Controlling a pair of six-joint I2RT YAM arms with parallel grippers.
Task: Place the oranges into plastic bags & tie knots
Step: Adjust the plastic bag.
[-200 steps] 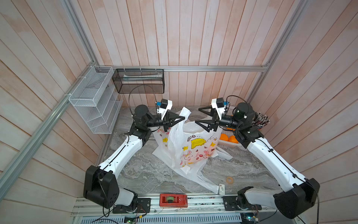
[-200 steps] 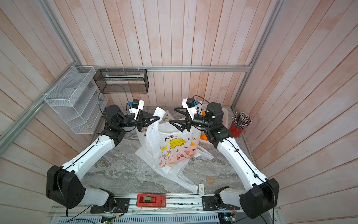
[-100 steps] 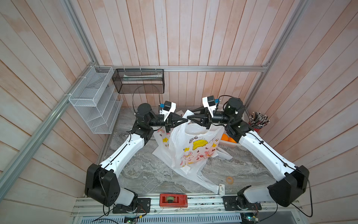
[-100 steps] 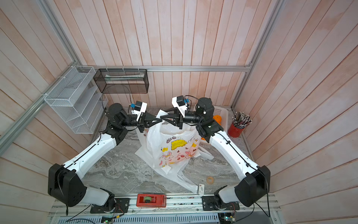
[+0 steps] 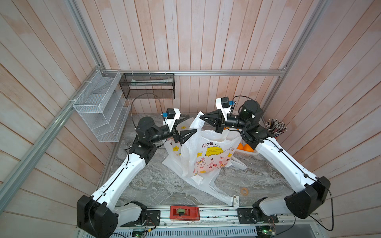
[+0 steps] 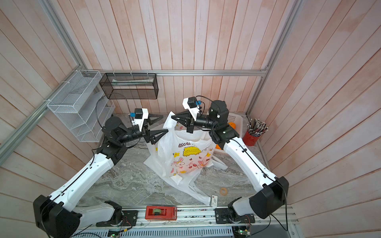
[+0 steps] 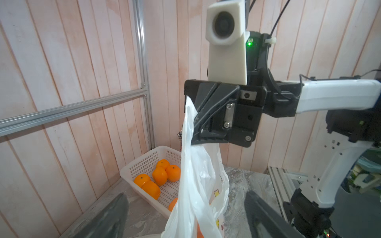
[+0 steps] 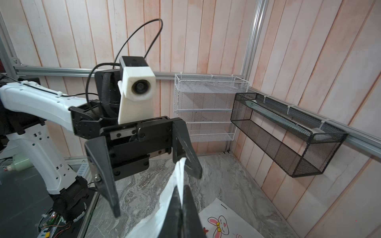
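Right claw [image 5: 201,118] is pinched tight on a handle [image 8: 177,173] of the bag [image 5: 208,156] and holds it up. Left claw [image 5: 192,123] gapes wide just beside that handle and grips nothing. Nearest the front, a second bag [image 5: 214,193] lies flat on the table [image 5: 156,185]. The held bag stands mid-table, partly over it. Farther back, behind the right arm, oranges [image 7: 159,175] sit in a white basket [image 7: 142,164] in the corner.
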